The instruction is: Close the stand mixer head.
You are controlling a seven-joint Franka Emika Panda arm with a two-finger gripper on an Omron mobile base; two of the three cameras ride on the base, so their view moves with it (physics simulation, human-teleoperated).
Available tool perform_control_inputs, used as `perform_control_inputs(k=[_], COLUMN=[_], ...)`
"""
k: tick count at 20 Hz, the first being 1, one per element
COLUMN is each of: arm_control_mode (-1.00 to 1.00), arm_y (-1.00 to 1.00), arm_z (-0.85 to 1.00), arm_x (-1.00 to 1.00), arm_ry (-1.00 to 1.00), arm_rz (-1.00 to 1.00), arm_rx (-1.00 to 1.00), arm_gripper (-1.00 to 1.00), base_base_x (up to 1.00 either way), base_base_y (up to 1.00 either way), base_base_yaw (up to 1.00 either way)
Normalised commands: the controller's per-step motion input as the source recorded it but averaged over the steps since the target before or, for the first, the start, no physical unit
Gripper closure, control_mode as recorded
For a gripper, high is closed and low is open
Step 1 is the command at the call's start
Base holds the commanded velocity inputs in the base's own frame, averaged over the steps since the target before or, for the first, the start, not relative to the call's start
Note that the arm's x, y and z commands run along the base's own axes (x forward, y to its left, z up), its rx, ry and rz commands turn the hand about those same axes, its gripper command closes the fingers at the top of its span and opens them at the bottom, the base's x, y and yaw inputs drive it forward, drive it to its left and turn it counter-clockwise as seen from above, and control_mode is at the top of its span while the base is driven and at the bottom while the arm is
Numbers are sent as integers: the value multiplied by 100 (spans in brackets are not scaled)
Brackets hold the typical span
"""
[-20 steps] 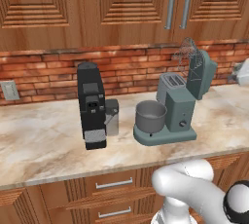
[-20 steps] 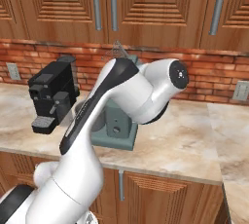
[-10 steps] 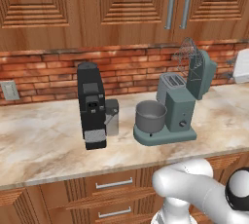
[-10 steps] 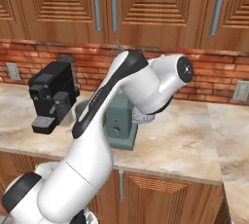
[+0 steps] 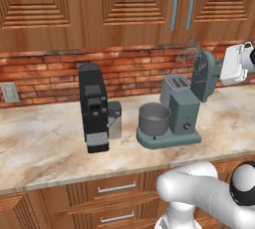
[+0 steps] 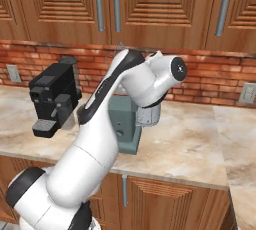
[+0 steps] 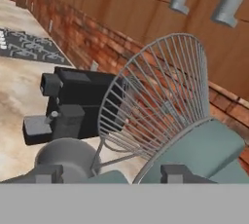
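The stand mixer head (image 5: 203, 76) is standing tilted up and back on its column, at about 2 o'clock in the left base view, with its wire whisk (image 5: 191, 56) sticking out toward 11 o'clock against the brick wall (image 5: 45, 76). Below it the teal mixer body (image 5: 183, 111) is sitting on the marble desk (image 5: 40, 148), and the grey metal bowl (image 5: 154, 119) is resting on the mixer's base just to its 9 o'clock side. Further toward 9 o'clock, well apart from the mixer, the tall black coffee machine (image 5: 93, 106) is standing upright on the desk.

The tool (image 5: 238, 63) is showing at the 3 o'clock edge of the left base view, hanging just beside the raised head on its far side; whether they are touching cannot be told. In the hand view the two finger tips (image 7: 47, 173) are rising at 6 o'clock, spread well apart, with nothing between them, so the tool is standing wide. Ahead of them the whisk (image 7: 155, 96) is filling the middle of that view, the teal-grey head (image 7: 204, 152) is lying at 4 o'clock, the bowl (image 7: 68, 157) at 7 o'clock, and the coffee machine (image 7: 78, 103) at 9 o'clock.

In the right base view the white arm (image 6: 107, 139) is crossing in front of the mixer (image 6: 125, 124), hiding most of it, while the coffee machine (image 6: 52, 96) is sitting at 9 o'clock under the wooden cabinets (image 6: 150, 4).
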Motion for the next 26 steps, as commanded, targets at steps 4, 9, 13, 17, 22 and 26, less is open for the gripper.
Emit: perform_control_inputs(k=[4, 9, 13, 17, 22, 26], arm_control_mode=[-100, -100, -100, -100, -100, -100], arm_y=[68, 96, 100, 100, 100, 100], arm_z=[-56, -78, -98, -99, -100, -100], arm_x=[76, 61, 46, 49, 54, 57], arm_ry=[0, 0, 0, 0, -13, -17], arm_rz=[35, 47, 52, 49, 41, 36], arm_rx=[-12, -17, -12, -12, -18, -24], arm_gripper=[-100, -100, -100, -100, -100, -100], base_base_x=[0, 0, 0, 0, 0, 0], base_base_y=[0, 0, 0, 0, 0, 0], base_base_yaw=[0, 0, 0, 0, 0, 0])
